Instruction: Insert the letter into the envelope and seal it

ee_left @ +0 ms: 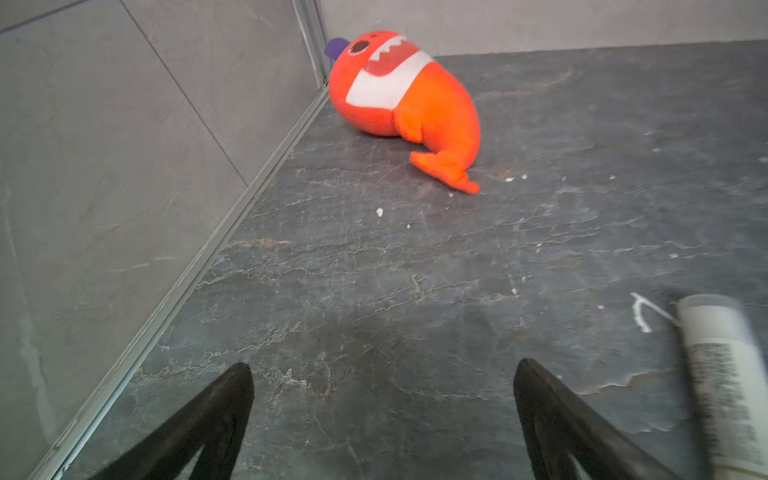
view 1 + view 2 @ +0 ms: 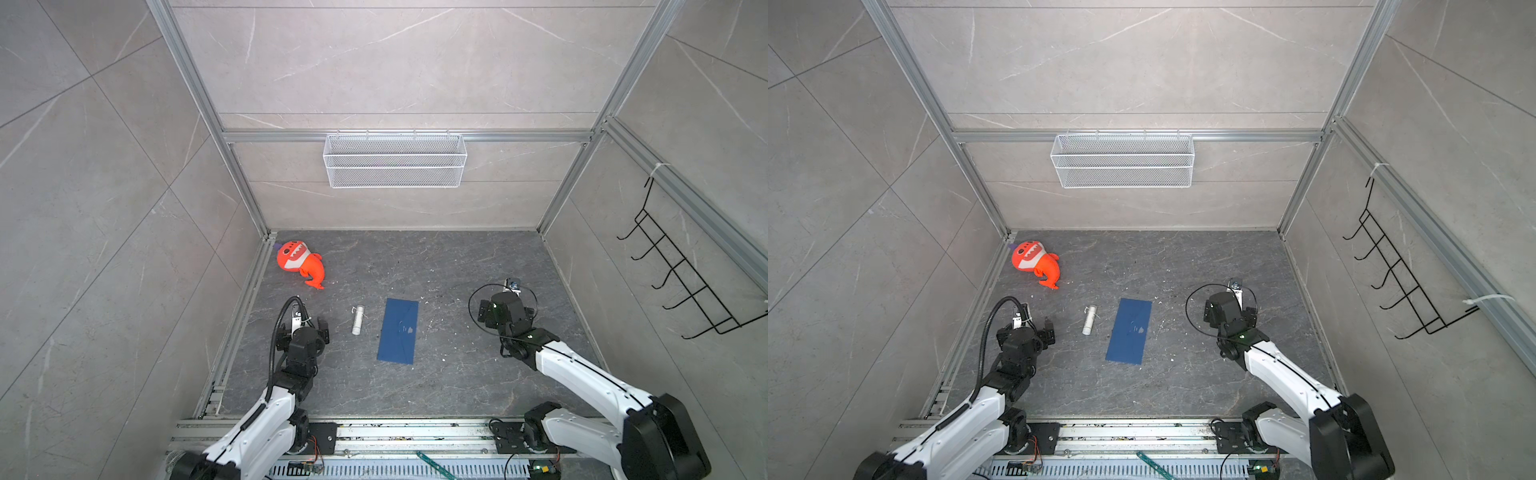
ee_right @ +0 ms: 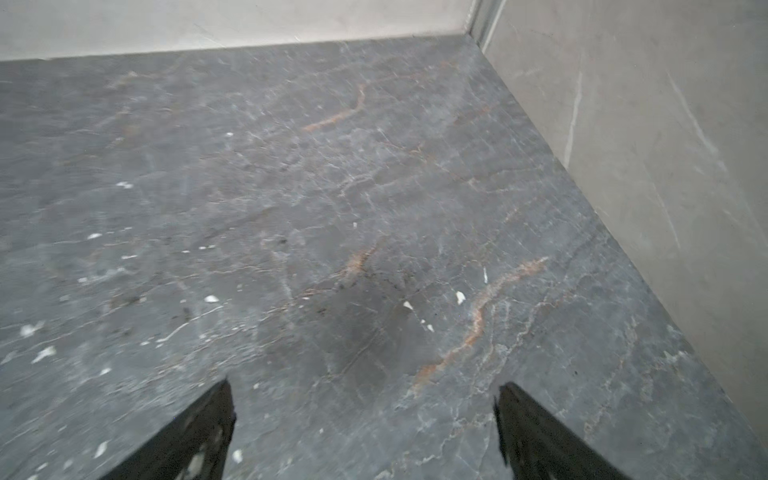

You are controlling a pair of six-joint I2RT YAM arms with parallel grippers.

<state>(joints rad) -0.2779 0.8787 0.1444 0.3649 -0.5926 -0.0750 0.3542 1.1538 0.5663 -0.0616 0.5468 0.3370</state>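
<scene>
In both top views an orange plush toy (image 2: 300, 262) lies in the upper left corner of the dark stone surface (image 2: 457, 386). Below it the left pincer (image 1: 382, 365) hangs released, jaws wide and empty, just left of a white glue stick (image 2: 358, 320). The navy envelope (image 2: 399, 332) lies flat at mid-frame, near the stick but apart from it, and further right the right pincer (image 3: 365, 384) is likewise released and empty.
</scene>
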